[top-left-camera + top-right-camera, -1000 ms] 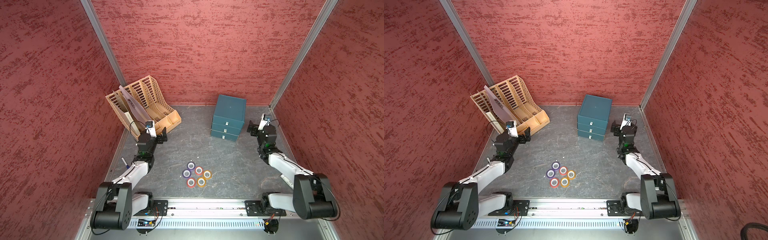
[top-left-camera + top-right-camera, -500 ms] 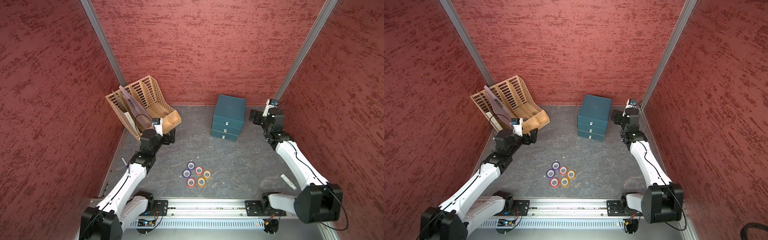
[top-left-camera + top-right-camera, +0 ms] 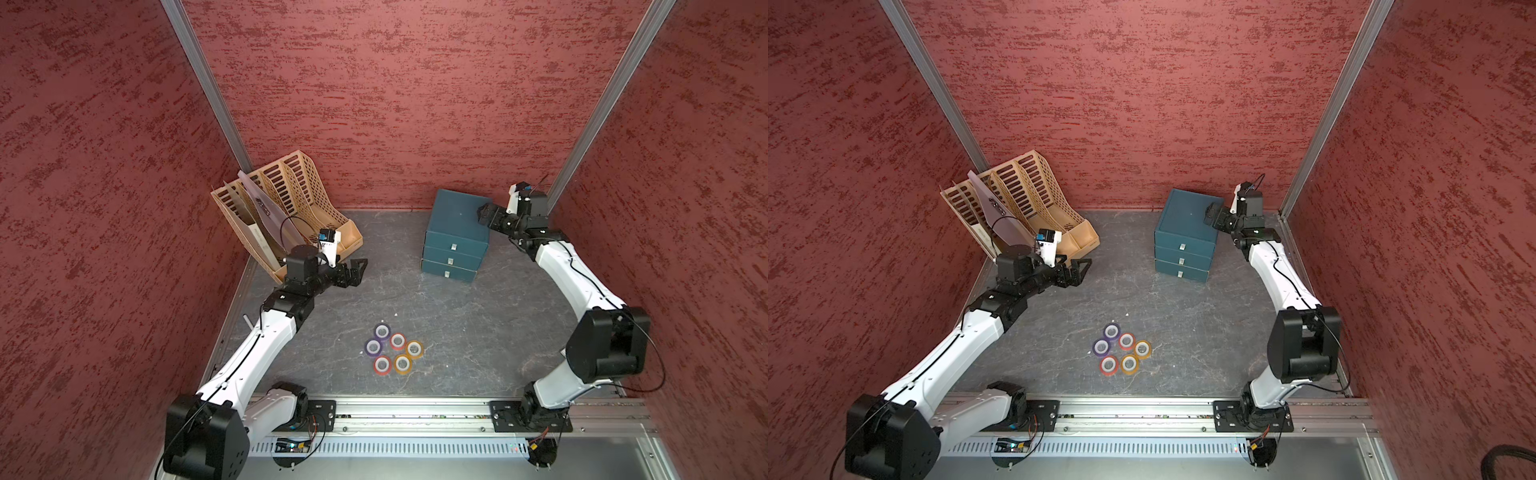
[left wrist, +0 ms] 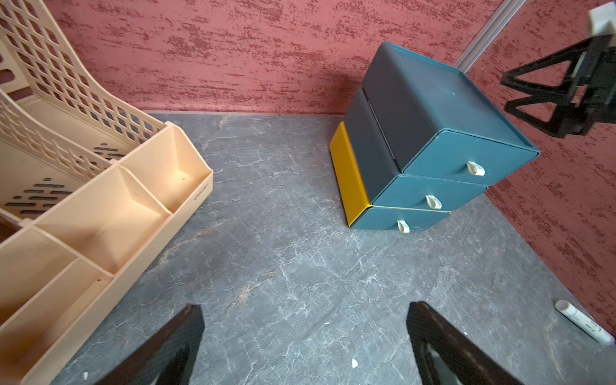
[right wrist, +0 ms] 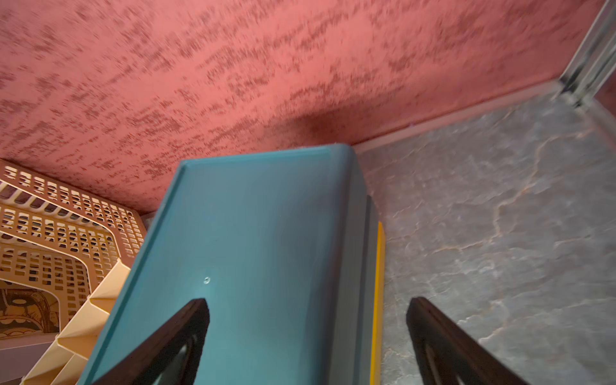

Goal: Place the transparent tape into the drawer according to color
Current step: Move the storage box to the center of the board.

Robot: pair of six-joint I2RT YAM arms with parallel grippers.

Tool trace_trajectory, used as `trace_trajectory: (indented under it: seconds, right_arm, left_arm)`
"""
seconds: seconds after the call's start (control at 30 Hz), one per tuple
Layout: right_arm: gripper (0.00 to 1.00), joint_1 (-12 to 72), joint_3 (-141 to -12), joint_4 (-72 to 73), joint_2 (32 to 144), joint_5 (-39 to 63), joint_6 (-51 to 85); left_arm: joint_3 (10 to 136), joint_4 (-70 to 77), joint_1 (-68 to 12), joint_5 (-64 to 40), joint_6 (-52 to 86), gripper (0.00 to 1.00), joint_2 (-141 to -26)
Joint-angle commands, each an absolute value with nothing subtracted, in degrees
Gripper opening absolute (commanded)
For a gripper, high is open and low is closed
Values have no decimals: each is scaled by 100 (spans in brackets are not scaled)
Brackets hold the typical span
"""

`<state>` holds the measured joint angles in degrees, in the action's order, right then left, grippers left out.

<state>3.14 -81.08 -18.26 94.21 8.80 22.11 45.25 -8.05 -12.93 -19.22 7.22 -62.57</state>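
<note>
Several small tape rolls lie in a tight cluster on the grey floor near the front: purple [image 3: 382,331] [image 3: 1101,346], red [image 3: 397,341] [image 3: 1109,365] and orange-yellow [image 3: 414,348] [image 3: 1129,364]. The teal three-drawer unit [image 3: 455,237] [image 3: 1185,232] [image 4: 433,146] stands at the back right, with all its drawers shut. My left gripper [image 3: 358,272] [image 3: 1081,270] [image 4: 303,310] hangs open and empty beside the file rack, far from the rolls. My right gripper [image 3: 484,212] [image 3: 1210,212] [image 5: 308,303] is open and empty over the unit's top right edge [image 5: 250,250].
A beige slotted file rack [image 3: 291,208] [image 4: 100,186] fills the back left corner. A white marker [image 4: 583,321] lies on the floor by the right wall. Red walls close in three sides, and the arms' rail [image 3: 415,415] runs along the front.
Both arms have stretched out from their folded poses. The left gripper moved right, past the rack's front corner; the right gripper rose and swung over the drawer unit's top. The rolls have not moved.
</note>
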Motion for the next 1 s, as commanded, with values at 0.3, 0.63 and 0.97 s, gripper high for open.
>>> trace_trajectory:
  seconds: [0.3, 0.63, 0.97]
  right_arm:
    - [98, 255, -8635, -1948, 10187, 1991, 2187]
    - [98, 255, -9072, -2311, 10852, 3497, 1720]
    - [99, 641, -9677, -3215, 11366, 3932, 782]
  left_arm:
    - [4966, -914, -1336, -2592, 575, 100, -6688]
    - [4905, -918, -1343, -2644, 518, 100, -6731]
    - [4933, -888, -1343, -2636, 557, 100, -6844]
